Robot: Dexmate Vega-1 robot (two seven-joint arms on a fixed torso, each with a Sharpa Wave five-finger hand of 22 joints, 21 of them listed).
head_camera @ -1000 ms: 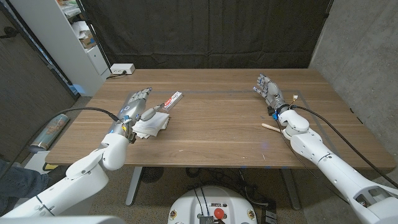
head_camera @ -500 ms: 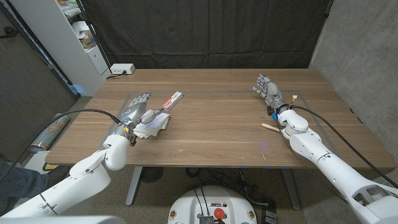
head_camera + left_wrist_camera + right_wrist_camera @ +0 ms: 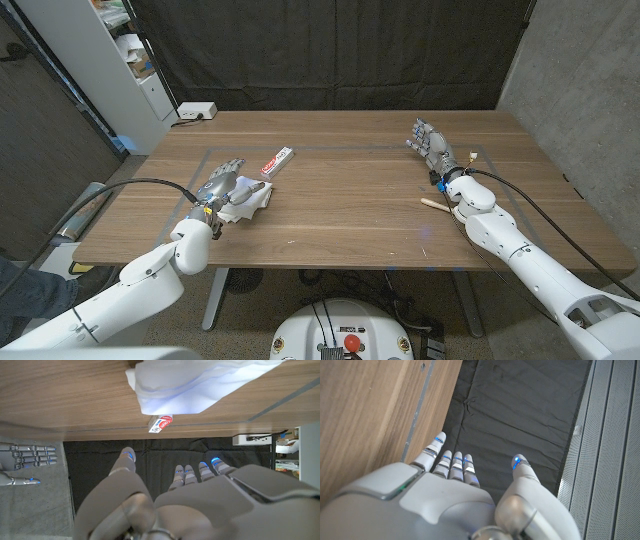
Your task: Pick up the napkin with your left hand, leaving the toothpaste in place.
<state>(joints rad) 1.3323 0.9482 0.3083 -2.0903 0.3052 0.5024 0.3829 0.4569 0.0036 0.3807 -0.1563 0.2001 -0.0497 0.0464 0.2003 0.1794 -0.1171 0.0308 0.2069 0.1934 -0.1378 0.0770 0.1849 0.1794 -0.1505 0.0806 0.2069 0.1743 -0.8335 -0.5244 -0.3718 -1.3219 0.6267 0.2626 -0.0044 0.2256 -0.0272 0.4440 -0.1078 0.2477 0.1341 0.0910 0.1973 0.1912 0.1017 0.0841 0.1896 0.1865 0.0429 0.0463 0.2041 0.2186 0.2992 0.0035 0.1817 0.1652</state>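
Left robot hand (image 3: pixel 226 184), fingers spread and holding nothing, hovers beside the napkin (image 3: pixel 250 199).

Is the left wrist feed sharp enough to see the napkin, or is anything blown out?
Left wrist view: napkin overexposed, folds faint; left hand close and soft. Head view: evenly lit, napkin and toothpaste small but distinct.

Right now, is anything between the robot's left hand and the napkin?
No, nothing visible. The left hand is open right beside the white napkin. The toothpaste lies past the napkin's far edge, not between them.
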